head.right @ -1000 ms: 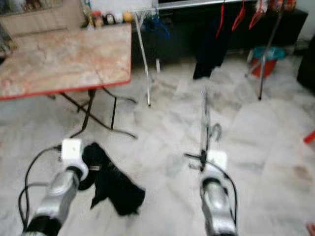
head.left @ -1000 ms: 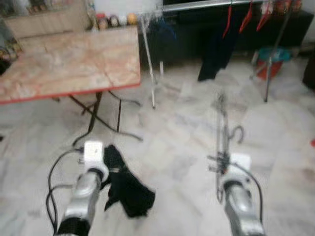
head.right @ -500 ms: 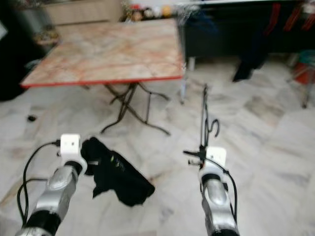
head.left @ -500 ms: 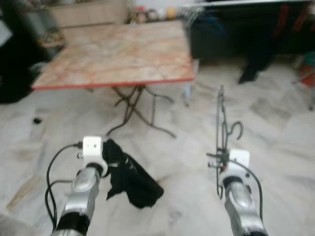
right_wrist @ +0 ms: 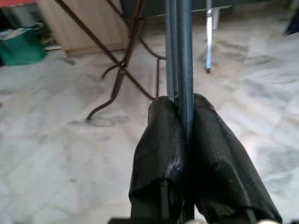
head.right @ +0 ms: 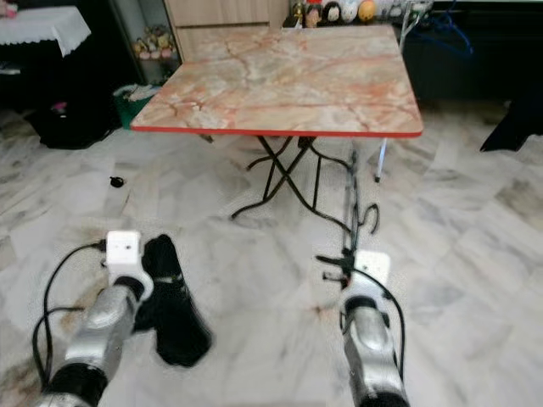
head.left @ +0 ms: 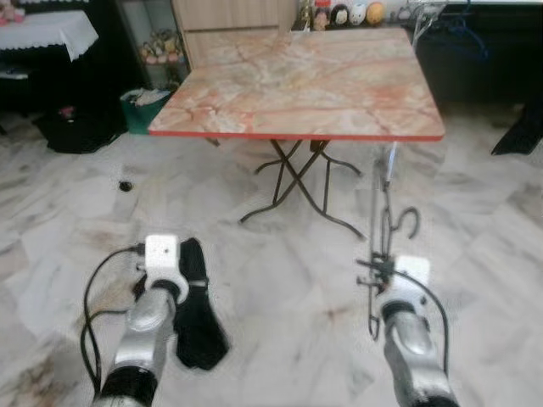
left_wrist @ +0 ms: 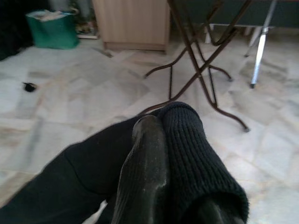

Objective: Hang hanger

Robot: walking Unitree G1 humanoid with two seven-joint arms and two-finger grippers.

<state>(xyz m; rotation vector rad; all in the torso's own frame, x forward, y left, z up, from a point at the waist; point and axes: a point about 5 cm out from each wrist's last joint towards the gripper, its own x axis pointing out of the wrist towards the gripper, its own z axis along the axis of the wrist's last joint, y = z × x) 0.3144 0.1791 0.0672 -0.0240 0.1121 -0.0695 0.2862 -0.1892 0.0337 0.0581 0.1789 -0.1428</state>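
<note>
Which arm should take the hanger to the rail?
Right. Its end effector is already shut on the hanger; the left end effector is shut on a black garment.

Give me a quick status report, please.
Right gripper shut on wire hanger. Left gripper shut on black garment. Folding table dead ahead.

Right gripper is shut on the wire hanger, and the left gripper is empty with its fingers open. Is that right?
Not quite. The right gripper is indeed shut on the wire hanger, but the left gripper is not empty: the left wrist view shows its fingers closed on a black knitted garment, which hangs down beside the arm in the eye views.
</note>
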